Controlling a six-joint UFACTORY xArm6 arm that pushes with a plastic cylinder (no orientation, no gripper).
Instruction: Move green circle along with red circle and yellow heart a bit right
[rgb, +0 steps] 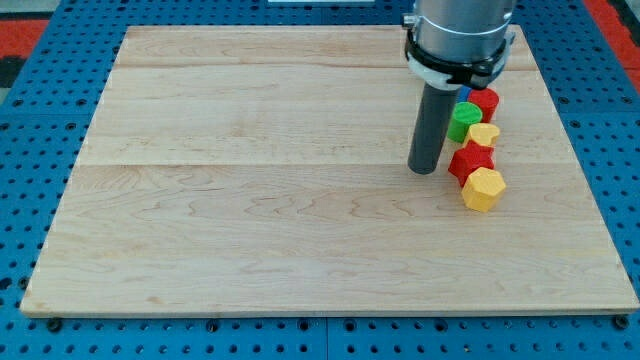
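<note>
My tip rests on the wooden board, just left of a tight column of blocks at the view's right. From top to bottom the column holds a red circle, a green circle partly behind the rod, a yellow heart, a red star-like block and a yellow hexagon. A sliver of a blue block shows above the green circle. The tip is level with the red star-like block, close to its left side; whether they touch is unclear.
The arm's grey cylinder body hangs over the board's top right. A blue perforated table surrounds the board, whose right edge lies a short way right of the blocks.
</note>
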